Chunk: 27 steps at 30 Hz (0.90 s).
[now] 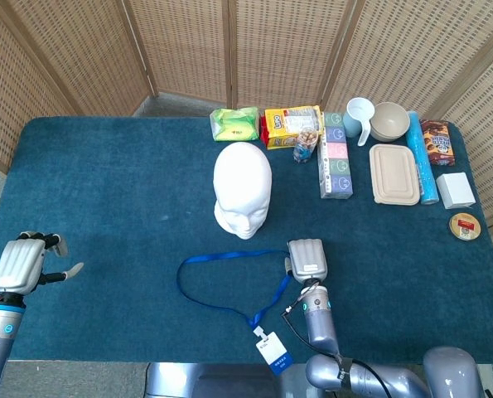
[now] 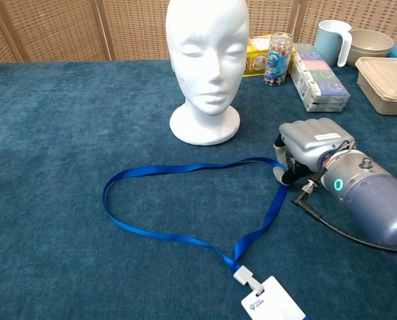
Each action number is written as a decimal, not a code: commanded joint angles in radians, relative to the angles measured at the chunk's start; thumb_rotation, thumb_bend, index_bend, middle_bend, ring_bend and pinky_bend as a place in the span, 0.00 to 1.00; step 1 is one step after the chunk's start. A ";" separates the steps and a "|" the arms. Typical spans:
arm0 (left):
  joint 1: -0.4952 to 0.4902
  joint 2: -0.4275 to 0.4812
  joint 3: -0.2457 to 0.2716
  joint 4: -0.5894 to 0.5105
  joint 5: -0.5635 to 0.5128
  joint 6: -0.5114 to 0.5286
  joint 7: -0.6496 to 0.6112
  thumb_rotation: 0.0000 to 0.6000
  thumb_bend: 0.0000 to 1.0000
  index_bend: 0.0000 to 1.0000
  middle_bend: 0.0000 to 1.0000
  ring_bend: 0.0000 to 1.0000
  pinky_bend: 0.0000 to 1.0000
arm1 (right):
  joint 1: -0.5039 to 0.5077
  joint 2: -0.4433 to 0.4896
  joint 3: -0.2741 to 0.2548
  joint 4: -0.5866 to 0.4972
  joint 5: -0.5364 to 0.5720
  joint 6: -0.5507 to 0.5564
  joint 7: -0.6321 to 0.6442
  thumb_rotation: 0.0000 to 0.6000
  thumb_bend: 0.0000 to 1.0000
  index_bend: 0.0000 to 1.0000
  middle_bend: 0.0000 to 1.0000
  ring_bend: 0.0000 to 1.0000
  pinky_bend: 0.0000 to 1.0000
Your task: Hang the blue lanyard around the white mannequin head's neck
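A: Where is the blue lanyard (image 2: 185, 235) lying right now?

B: It is lying flat on the teal tablecloth (image 1: 122, 182) in an open loop, in front of the white mannequin head (image 2: 208, 67) and clear of its base. The white badge (image 2: 271, 305) is sitting at the near end, by the table edge.

A: And what are the hands doing?

B: The right hand (image 2: 308, 147) is resting knuckles-up at the far right corner of the loop, fingers curled under and touching the strap. I cannot tell whether it is actually pinching the ribbon. The left hand (image 1: 22, 264) is hovering at the far left with its thumb sticking out and nothing in it, well apart from everything.

A: What are you worrying about from here?

B: The strap is thin, flat woven ribbon lying flush on a napped cloth, so I judge the fingertips may be scraping over it rather than getting under it. If only one side is lifted, the loop could be collapsing or twisting, and the badge's weight would be pulling it narrow. The head is smooth and rounded, probably light foam on a small round base, so a loop snagging on the crown could be tipping it over
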 commanded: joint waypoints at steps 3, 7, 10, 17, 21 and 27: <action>-0.016 -0.002 -0.001 0.000 0.004 -0.017 0.026 0.70 0.18 0.58 0.58 0.52 0.37 | 0.003 -0.001 -0.001 -0.005 -0.004 0.002 0.003 0.83 0.51 0.57 0.93 1.00 1.00; -0.042 -0.003 -0.002 -0.011 0.020 -0.038 0.065 0.70 0.18 0.58 0.67 0.63 0.56 | 0.003 0.000 -0.002 -0.014 -0.010 0.008 0.010 0.84 0.51 0.58 0.93 1.00 1.00; -0.069 -0.007 -0.004 -0.027 0.032 -0.064 0.099 0.70 0.18 0.58 0.77 0.75 0.69 | 0.002 0.003 -0.004 -0.026 -0.016 0.010 0.018 0.84 0.52 0.58 0.93 1.00 1.00; -0.146 -0.039 -0.021 -0.057 0.026 -0.149 0.173 0.70 0.18 0.58 0.98 0.99 0.88 | -0.004 0.017 -0.013 -0.066 -0.030 0.014 0.034 0.84 0.52 0.58 0.93 1.00 1.00; -0.187 -0.072 -0.030 -0.071 0.005 -0.198 0.219 0.70 0.18 0.58 1.00 1.00 0.95 | -0.009 0.026 -0.019 -0.089 -0.038 0.018 0.041 0.84 0.52 0.58 0.93 1.00 1.00; -0.255 -0.169 -0.051 -0.103 -0.127 -0.260 0.379 0.69 0.18 0.58 1.00 1.00 1.00 | -0.021 0.043 -0.038 -0.122 -0.051 0.019 0.062 0.84 0.52 0.59 0.94 1.00 1.00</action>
